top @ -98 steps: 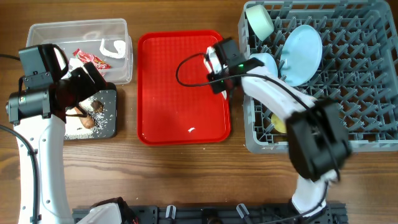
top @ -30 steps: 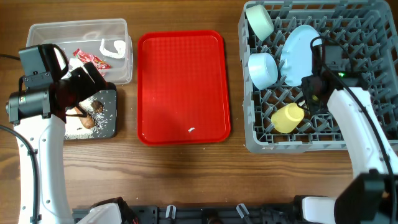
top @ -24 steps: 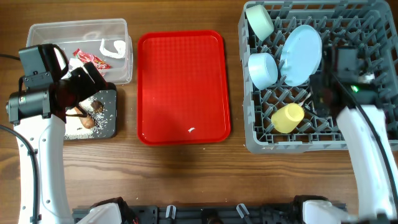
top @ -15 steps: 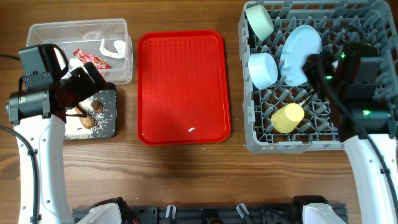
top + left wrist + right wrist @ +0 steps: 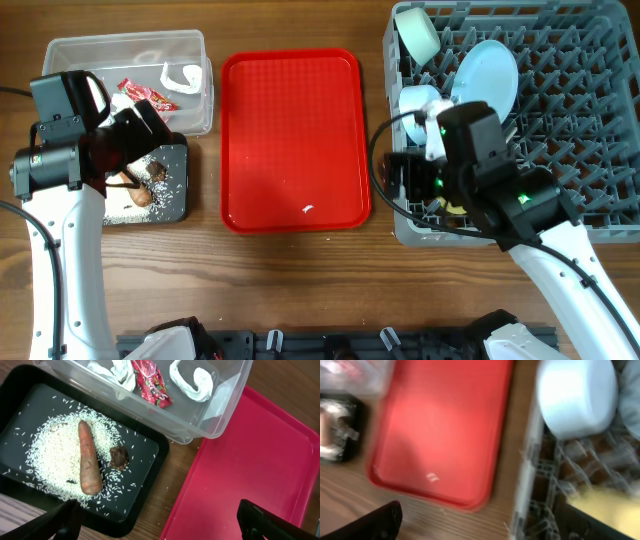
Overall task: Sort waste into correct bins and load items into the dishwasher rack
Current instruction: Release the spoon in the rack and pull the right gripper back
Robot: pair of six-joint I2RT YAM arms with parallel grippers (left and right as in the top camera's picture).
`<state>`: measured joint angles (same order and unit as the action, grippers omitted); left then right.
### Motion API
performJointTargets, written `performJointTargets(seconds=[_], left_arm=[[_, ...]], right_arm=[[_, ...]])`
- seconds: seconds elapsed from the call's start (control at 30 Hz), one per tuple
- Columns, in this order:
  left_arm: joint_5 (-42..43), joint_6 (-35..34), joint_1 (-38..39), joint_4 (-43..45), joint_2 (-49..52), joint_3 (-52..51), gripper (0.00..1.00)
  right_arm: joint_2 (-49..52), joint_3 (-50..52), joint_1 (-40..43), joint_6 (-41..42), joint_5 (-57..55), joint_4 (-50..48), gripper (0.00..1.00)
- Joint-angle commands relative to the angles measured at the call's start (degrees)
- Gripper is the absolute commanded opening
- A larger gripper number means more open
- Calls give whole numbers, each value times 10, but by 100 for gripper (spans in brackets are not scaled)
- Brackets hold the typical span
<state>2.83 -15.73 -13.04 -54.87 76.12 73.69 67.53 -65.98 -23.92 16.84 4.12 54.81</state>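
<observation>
The grey dishwasher rack (image 5: 600,130) holds a pale blue plate (image 5: 490,70), a whitish-blue bowl (image 5: 577,395), a mint-green bowl (image 5: 418,32) and a yellow cup (image 5: 605,502), which my right arm mostly hides from above. My right gripper (image 5: 395,180) hangs open and empty over the rack's front-left edge (image 5: 532,475). The clear tub (image 5: 220,405) contains a red wrapper (image 5: 150,385) and paper scraps (image 5: 192,377). In the black tray (image 5: 150,445) lie rice (image 5: 50,455), a carrot stick (image 5: 89,460) and a dark lump (image 5: 119,456). My left gripper (image 5: 165,525) stands open above that tray's corner.
A flat red serving tray (image 5: 295,140) lies between the bins and the rack, with one small white speck (image 5: 310,209) near its front edge. Bare wooden table (image 5: 300,280) runs along the front.
My right arm has swung left from the rack's right part to its front-left corner, and its jaws have opened. The left arm has not moved.
</observation>
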Motion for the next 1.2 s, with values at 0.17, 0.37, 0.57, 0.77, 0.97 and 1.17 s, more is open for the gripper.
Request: performJointTargets(seconds=[0.17, 0.37, 0.57, 0.77, 0.97, 1.17], left_arm=[[-8, 3, -3, 2, -2, 6, 100], [-8, 3, -3, 1, -2, 6, 100], [-8, 3, -3, 2, -2, 6, 100], [-8, 3, -3, 2, -2, 6, 100], [-8, 3, -3, 2, -2, 6, 100], [-8, 3, -3, 2, -2, 6, 100]], right_arm=[[-115, 0, -3, 3, -67, 171, 100], [-282, 0, -3, 109, -82, 232, 100], [-394, 0, -3, 248, -82, 242, 100], [-407, 0, -3, 391, -82, 258, 100], [-407, 1, -3, 362, -184, 250, 100], [-407, 19, -3, 143, -236, 120, 100]])
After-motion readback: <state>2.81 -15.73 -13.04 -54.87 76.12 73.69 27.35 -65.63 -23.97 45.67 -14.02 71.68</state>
